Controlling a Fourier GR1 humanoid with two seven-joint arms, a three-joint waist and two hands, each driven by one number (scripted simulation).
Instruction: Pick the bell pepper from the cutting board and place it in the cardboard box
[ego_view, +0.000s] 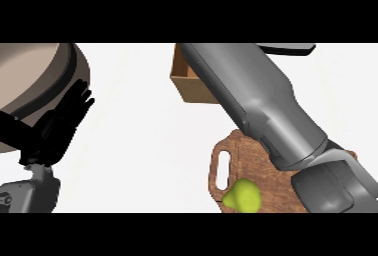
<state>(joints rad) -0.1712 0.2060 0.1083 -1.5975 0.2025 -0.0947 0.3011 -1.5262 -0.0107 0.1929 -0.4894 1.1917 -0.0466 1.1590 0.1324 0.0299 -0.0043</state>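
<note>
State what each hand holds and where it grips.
Left hand is open and holds nothing. The right hand is out of view; the bell pepper lies unheld on the cutting board.

A yellow-green bell pepper (244, 196) sits on a reddish-brown, wood-grained cutting board (247, 160) atop a white counter (148, 130). The cardboard box (190, 85) is tan-brown; the left hand (63, 125) is black, its forearm grey.
</note>
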